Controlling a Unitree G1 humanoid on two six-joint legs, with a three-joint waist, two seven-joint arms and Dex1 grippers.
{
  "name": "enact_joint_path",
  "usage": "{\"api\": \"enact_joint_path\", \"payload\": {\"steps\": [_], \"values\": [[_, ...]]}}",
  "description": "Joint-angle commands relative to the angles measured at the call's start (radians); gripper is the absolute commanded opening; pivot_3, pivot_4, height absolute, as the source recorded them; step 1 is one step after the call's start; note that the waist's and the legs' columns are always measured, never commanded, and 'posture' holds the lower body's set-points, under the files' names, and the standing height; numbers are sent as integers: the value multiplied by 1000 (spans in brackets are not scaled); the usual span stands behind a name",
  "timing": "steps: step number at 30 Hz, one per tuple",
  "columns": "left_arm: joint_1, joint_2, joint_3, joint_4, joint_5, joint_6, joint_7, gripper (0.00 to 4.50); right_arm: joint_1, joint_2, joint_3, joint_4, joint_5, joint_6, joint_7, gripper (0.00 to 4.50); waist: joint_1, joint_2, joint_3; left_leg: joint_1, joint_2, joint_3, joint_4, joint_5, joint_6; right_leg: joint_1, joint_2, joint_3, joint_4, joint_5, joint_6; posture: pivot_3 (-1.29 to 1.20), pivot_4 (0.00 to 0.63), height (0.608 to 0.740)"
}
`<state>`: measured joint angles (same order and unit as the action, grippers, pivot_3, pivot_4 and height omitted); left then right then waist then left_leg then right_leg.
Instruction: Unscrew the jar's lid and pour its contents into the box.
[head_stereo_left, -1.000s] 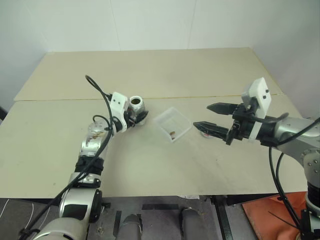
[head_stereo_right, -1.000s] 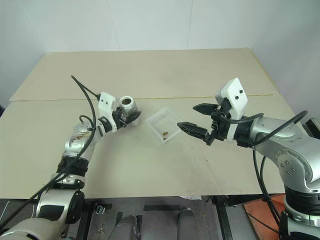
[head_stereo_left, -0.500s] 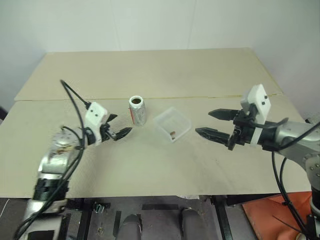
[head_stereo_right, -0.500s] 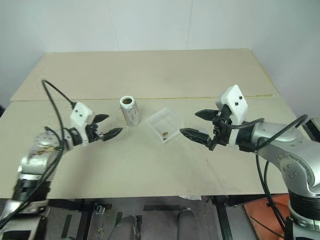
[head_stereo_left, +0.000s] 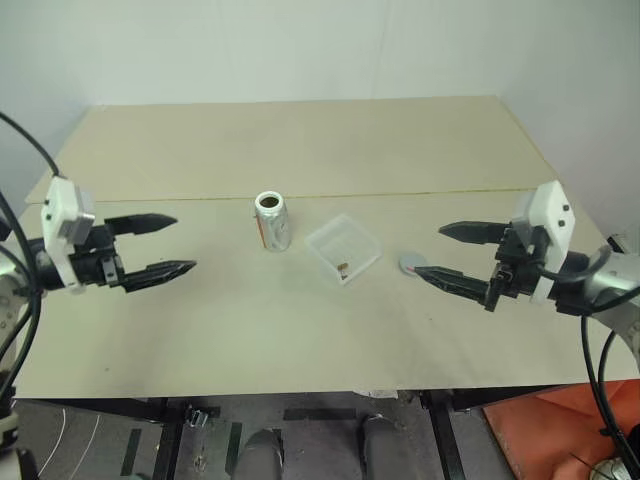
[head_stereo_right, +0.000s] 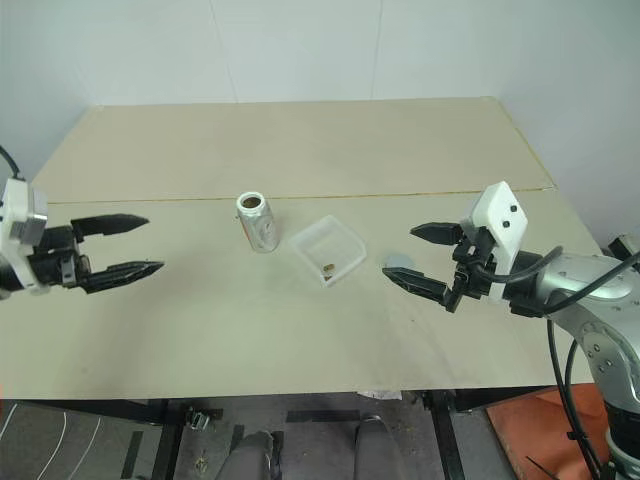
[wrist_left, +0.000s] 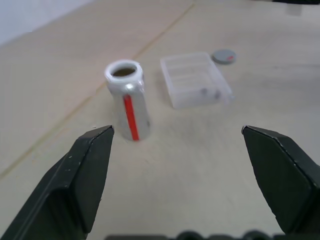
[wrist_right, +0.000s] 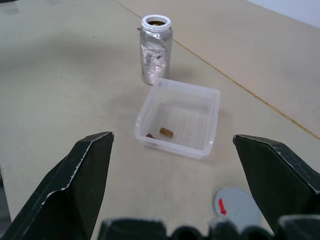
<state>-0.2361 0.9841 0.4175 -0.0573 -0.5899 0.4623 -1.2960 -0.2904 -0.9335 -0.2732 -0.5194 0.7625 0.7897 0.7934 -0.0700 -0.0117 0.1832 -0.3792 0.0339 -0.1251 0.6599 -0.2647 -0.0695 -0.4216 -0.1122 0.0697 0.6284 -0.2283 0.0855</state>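
The jar (head_stereo_left: 273, 221) stands upright and uncapped on the table (head_stereo_left: 300, 330), near its middle, with its mouth open to the ceiling and no tool touching it. Just beside it, toward the robot's right, sits the box (head_stereo_left: 343, 247), and a couple of small brownish bits, the contents (wrist_right: 166, 132), lie on the box's floor. The lid (head_stereo_left: 413, 264) rests flat on the table beyond the box, close under the right tool (head_stereo_left: 458, 255), apart from both jar and box. The left tool (head_stereo_left: 157, 244) hangs over the left part of the table, well apart from the jar, its two black fingers spread wide and holding nothing; the right tool likewise has its fingers spread and empty. By this layout the pour looks done, so the risks from here are mostly of disturbance. The jar is tall, narrow and light, so a sweep of the left arm back toward the middle could clip it and send it rolling, perhaps into the box. The box is shallow and thin-walled; a nudge from either tool, or from the jar toppling against it, could slide or tilt it and scatter the bits onto the table. The lower finger of the right tool hovers near the lid, and a drop of that arm could flick the lid away. Whether any bits remain inside the jar cannot be told from its dark mouth.
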Motion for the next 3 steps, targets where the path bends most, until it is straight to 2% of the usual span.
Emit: {"api": "enact_joint_path", "payload": {"steps": [1, 3], "values": [[34, 26, 78, -100, -47, 35, 30, 4451, -9, 7, -35, -14, 4, -33, -2, 4500, 1, 0, 0, 0, 0, 0, 0, 0, 0, 0, 0, 0, 0, 0, 0, 0, 150, 740], [60, 27, 92, -135, -59, 52, 40, 4451, -10, 15, -24, -15, 0, -27, -13, 4500, 2, 0, 0, 0, 0, 0, 0, 0, 0, 0, 0, 0, 0, 0, 0, 0, 150, 740]]}}
